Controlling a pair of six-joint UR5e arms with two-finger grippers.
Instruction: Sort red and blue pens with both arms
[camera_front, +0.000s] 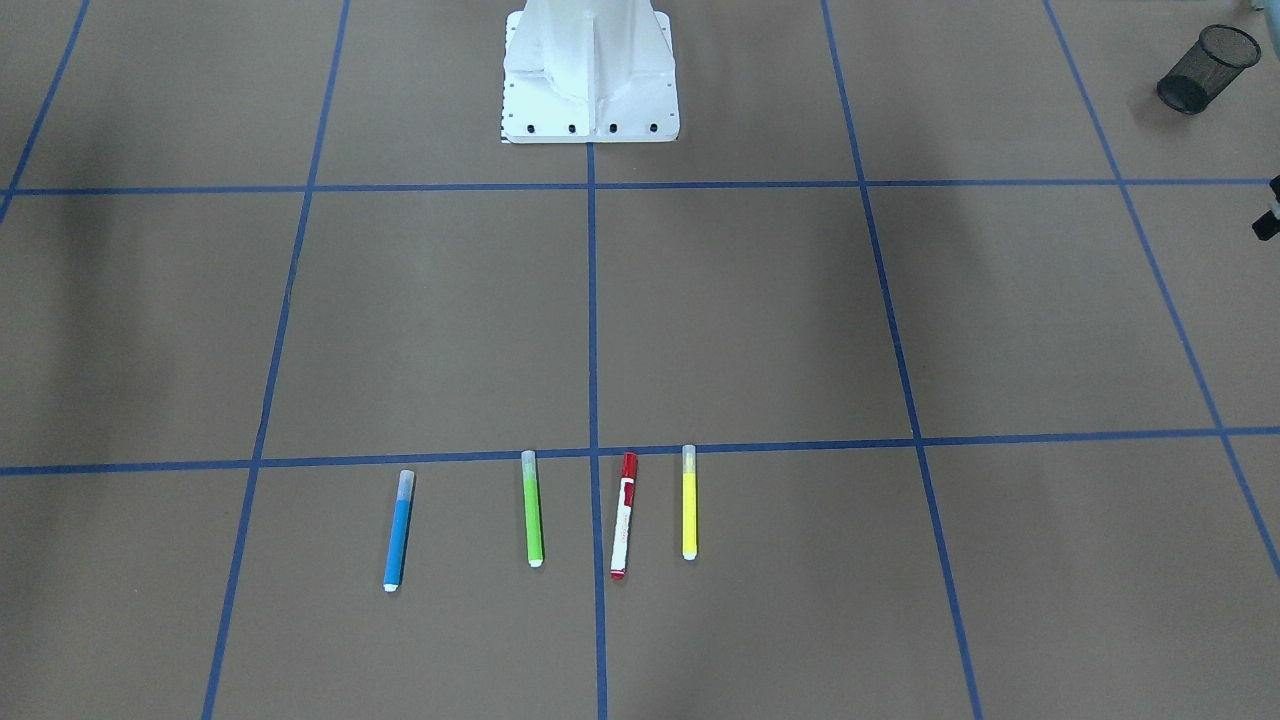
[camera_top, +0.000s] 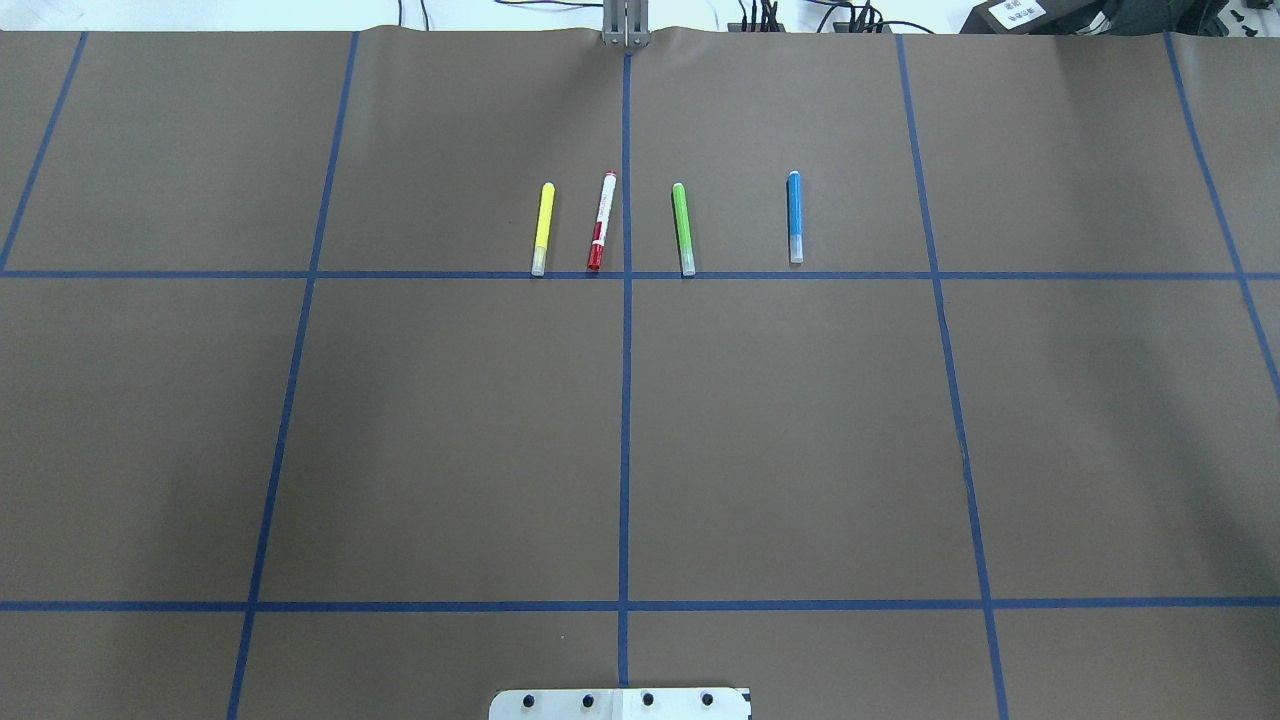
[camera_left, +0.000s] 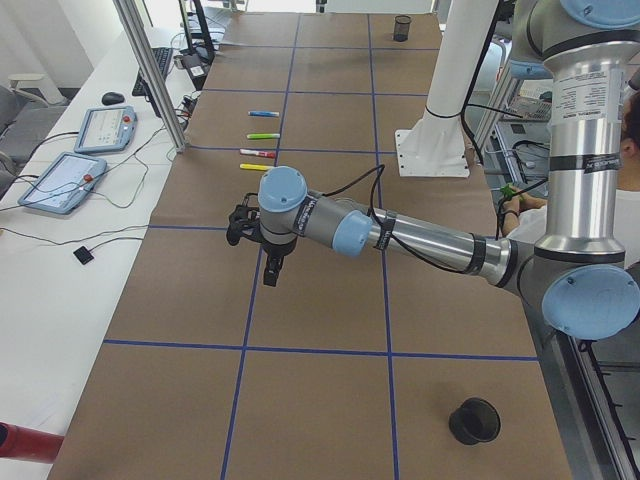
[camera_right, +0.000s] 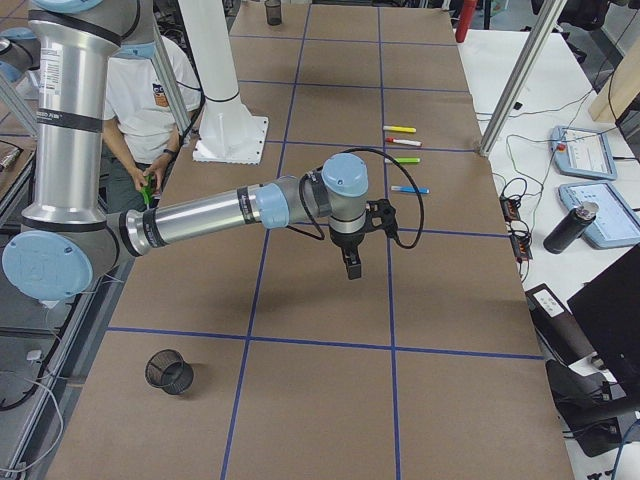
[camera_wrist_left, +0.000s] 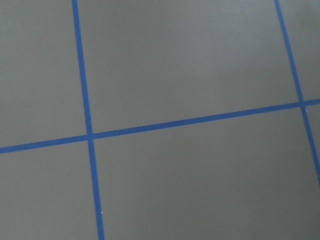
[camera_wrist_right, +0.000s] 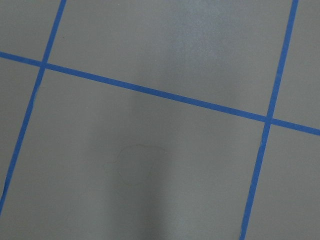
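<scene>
The red pen (camera_front: 623, 515), white-barrelled with a red cap, lies beside the centre tape line on the operators' side of the table. The blue pen (camera_front: 398, 530) lies apart from it, on my right arm's side. Both also show in the overhead view: the red pen (camera_top: 601, 221) and the blue pen (camera_top: 795, 217). My left gripper (camera_left: 271, 275) hangs above the table, well away from the pens. My right gripper (camera_right: 352, 270) hangs the same way at the other end. Only the side views show them, and both are open. The wrist views show only brown paper and blue tape.
A green marker (camera_front: 533, 508) lies between the two pens, and a yellow marker (camera_front: 689, 502) lies on the red pen's other side. A black mesh cup (camera_front: 1205, 68) stands at the table's left end, another mesh cup (camera_right: 169, 372) at the right end. A person (camera_right: 150, 100) stands behind the white robot base (camera_front: 590, 75).
</scene>
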